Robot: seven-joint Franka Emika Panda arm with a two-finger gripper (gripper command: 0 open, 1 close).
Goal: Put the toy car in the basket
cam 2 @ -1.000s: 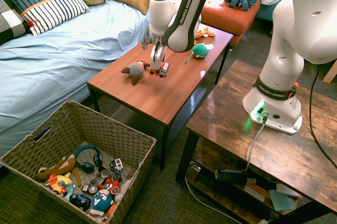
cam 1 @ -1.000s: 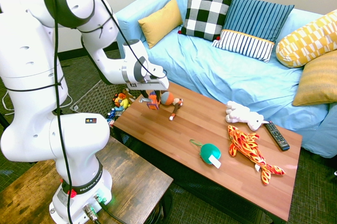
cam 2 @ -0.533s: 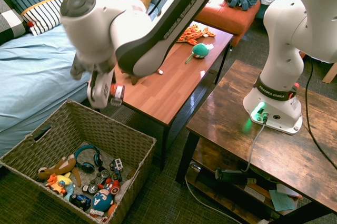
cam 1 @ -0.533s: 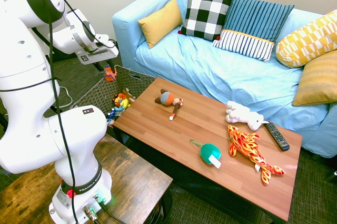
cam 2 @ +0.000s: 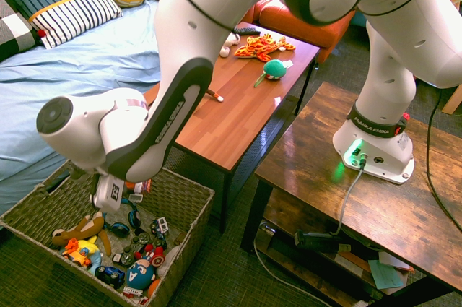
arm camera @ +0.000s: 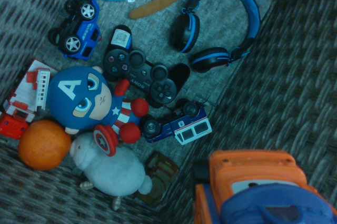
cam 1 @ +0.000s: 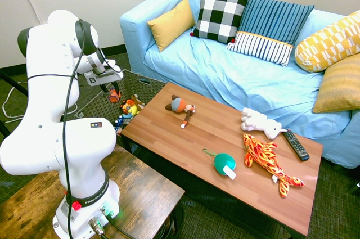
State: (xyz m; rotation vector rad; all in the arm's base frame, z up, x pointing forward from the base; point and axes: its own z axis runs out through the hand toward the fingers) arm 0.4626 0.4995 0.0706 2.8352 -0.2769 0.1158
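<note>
The toy car (arm camera: 257, 188) is orange with a blue part and fills the wrist view's lower edge. My gripper (cam 1: 114, 93) is shut on the toy car (cam 1: 114, 98) and holds it just above the basket (cam 1: 93, 107), a woven wicker one on the floor beside the sofa's end. In the second exterior view the gripper (cam 2: 130, 191) hangs low over the basket (cam 2: 185, 181), near its table-side wall, and the toy car (cam 2: 138, 187) shows as a small orange spot. The car hangs above the toys on the basket's floor without touching them.
The basket holds blue headphones (arm camera: 221, 23), a black game controller (arm camera: 142, 71), a round-headed blue plush (arm camera: 87, 100), small blue cars and an orange ball (arm camera: 43, 145). The wooden coffee table (cam 1: 185, 138) beside it carries a brown plush figure (cam 1: 180, 107), a green toy, plush animals and a remote.
The arm swung off the coffee table with the toy car, passed over the basket's edge and has come down over the basket. The grip stayed shut.
</note>
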